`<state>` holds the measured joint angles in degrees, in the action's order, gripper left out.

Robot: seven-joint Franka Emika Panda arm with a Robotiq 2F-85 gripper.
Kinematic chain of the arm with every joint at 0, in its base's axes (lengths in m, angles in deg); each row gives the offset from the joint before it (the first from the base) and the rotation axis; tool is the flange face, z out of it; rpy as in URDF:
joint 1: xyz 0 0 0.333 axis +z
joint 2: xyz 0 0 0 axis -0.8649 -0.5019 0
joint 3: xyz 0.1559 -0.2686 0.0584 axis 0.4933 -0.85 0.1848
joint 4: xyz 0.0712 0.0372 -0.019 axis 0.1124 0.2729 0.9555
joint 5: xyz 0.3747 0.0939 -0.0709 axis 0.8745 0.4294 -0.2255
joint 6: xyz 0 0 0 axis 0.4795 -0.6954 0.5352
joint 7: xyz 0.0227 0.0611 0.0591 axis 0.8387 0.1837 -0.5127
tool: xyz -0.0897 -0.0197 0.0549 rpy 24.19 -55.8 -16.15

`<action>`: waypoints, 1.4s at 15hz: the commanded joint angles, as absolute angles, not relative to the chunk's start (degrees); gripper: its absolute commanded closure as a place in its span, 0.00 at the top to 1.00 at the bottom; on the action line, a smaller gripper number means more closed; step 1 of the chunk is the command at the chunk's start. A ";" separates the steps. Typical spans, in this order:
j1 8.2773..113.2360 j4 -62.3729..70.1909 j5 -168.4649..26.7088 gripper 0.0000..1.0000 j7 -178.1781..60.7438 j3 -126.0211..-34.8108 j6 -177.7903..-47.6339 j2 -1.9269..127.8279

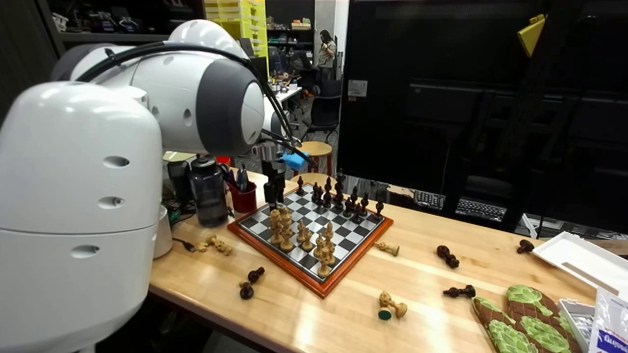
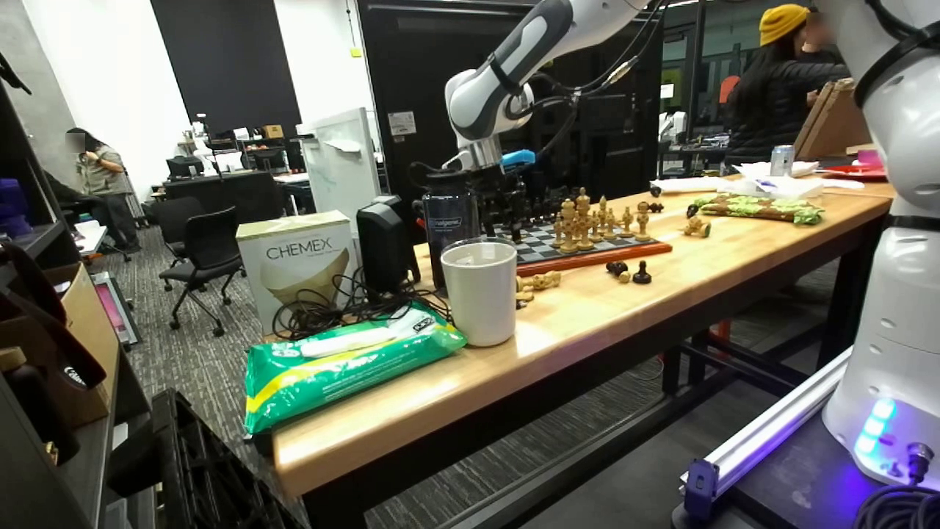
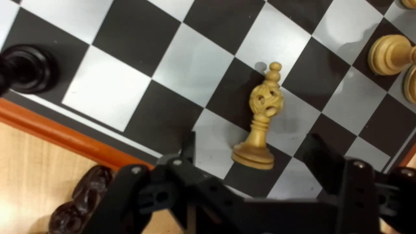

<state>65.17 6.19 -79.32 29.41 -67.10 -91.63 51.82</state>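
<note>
Claw point(image 3: 252, 139) over chessboard point(image 3: 191, 61), open, jaws well apart, gripping nothing. Lt. chess pc. point(image 3: 259, 125) seen btwn the jaws in wrist view, apparently on its side on the board, head pointing away from claw; strips of board show btwn it & each jaw. Edges, same view: orange-brown frame point(image 3: 74, 142) runs diagonally L of claw, passing close by one jaw; beyond it, desk point(image 3: 26, 162) w/ dk. carved pc. point(image 3: 87, 191) alongside claw. Upright dk. pc. point(image 3: 32, 68) ahead & L of claw, well apart; upright lt. pc. point(image 3: 390, 55) ahead & R, also well apart. In an exterior view, lt. cluster point(image 1: 286, 235) stands close to claw; red pen cup point(image 1: 244, 200) off-board, near claw. Writing, in an exterior view: bottle point(image 2: 449, 220), nearer camera than claw, reads "nalgene"; box point(image 2: 294, 268), farther L of claw, reads "CHEMEX", finer print illegible. Green pack point(image 2: 352, 367), lower L of claw: print too small. White label point(image 1: 357, 88) on dk. panel point(image 1: 441, 122), beyond claw: illegible. Bag point(image 1: 613, 314), far R of claw: blue label, wording only partly in view.
</note>
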 commanded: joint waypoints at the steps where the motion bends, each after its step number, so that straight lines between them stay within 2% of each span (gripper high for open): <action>1: 64.83 6.73 -79.94 1.00 30.16 -67.51 -91.94 53.24; 9: 61.30 9.58 -76.45 1.00 31.42 -67.43 -94.61 57.57; 21: 55.33 19.39 -57.48 1.00 41.63 -67.01 -103.22 63.96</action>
<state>56.82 14.36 -62.56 35.33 -67.54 -98.87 60.79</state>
